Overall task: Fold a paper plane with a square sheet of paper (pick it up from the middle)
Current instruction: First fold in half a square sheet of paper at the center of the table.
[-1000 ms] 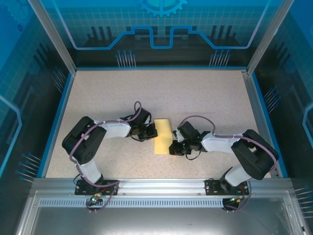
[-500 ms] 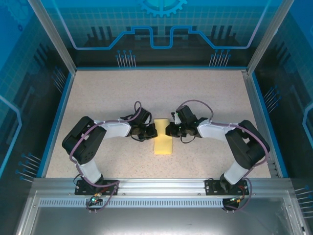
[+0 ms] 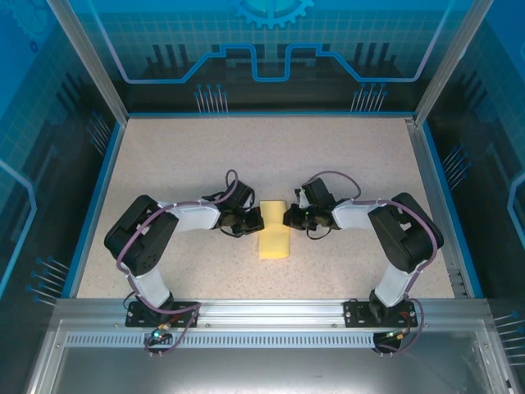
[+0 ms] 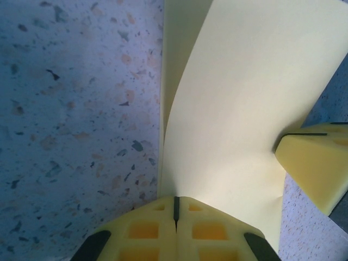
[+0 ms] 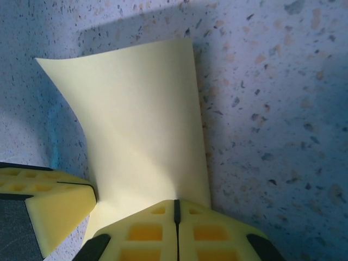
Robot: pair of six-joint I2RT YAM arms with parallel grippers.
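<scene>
When viewed from above, reaches in from the left with the left pincer, low over the speckled counter and touching the left edge of the square sheet of paper. Shows, through the left wrist camera, that pincer fully closed, fingertips pressed seam to seam with the sheet nipped between them and curling up off the counter; a flatter yellow layer along the left of the curl. Lies near the counter's middle, between the two pincers, as a pale-yellow rectangle with its long side running towards the arm bases. Meets the sheet's right edge with the right pincer, directly opposite the left one, towards the far end of the paper. Shows, through the right wrist camera, that pincer likewise clamped tight on the sheet, with one yellow finger of the other arm touching the paper at lower left.
</scene>
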